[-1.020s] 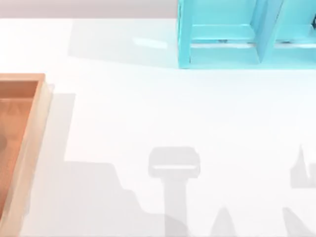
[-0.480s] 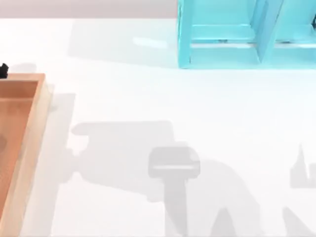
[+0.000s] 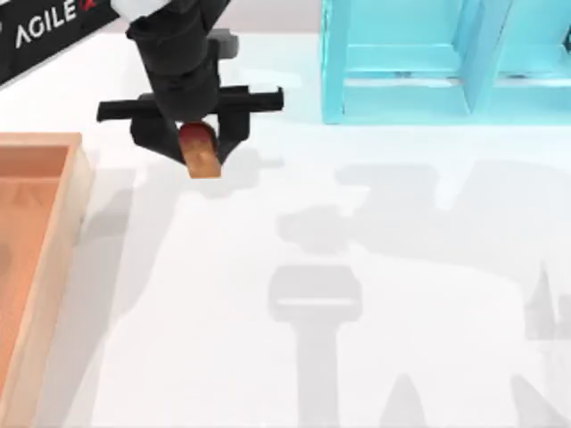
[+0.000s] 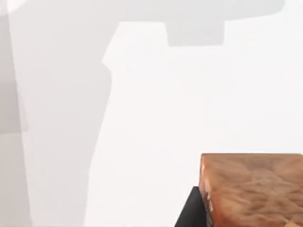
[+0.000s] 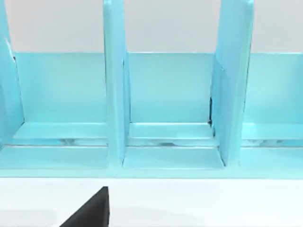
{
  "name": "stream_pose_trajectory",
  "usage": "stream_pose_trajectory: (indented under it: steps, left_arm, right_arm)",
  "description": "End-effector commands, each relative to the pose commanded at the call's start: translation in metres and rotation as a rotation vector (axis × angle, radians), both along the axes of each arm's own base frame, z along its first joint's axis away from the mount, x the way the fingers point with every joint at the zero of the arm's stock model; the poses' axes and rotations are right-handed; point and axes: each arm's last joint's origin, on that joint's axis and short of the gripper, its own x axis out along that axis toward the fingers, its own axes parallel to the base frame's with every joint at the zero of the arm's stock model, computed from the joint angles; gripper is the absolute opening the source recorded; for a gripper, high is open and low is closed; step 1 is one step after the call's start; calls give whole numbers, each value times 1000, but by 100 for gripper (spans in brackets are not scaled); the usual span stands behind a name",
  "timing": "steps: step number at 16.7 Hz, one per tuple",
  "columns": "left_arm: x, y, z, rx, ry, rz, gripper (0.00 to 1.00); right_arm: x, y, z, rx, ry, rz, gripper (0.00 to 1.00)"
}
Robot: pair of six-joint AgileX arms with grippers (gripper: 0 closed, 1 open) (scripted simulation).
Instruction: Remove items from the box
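we judge the tiny packet (image 3: 202, 153) light, rigid and slippery, so our left gripper (image 3: 193, 150), clamped around it, should grip mid-body.

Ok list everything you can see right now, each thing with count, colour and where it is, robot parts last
packet: one, amber-orange with a dark red end, held in the left tool over the white table, to the right of the box and outside it.
box: one, orange-brown inside with light wood rims, at the table's left edge.
shelf unit: one, teal-blue with upright dividers, at the table's far right; the right wrist view faces it.
table: one, white, under everything.
left tool: one, black, shut on the packet, far left-centre of the table.
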Motion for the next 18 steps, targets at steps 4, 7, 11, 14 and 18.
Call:
stream_pose_trajectory:
  steps: [4, 7, 11, 14, 18]
  left_arm:
    - [-18, -66, -42, 54, 79, -16, 0]
    - [-21, -70, -47, 66, 91, -17, 0]
    - [-20, -70, -51, 64, 91, -16, 0]
    - [-20, -70, -70, 65, 91, -17, 0]
    - [-21, -70, -92, 66, 91, -17, 0]
  right_arm:
    - [0, 0, 0, 0, 0, 0, 100]
    - [0, 0, 0, 0, 0, 0, 100]
    - [0, 0, 0, 0, 0, 0, 100]
    - [0, 0, 0, 0, 0, 0, 100]
    - [0, 0, 0, 0, 0, 0, 100]
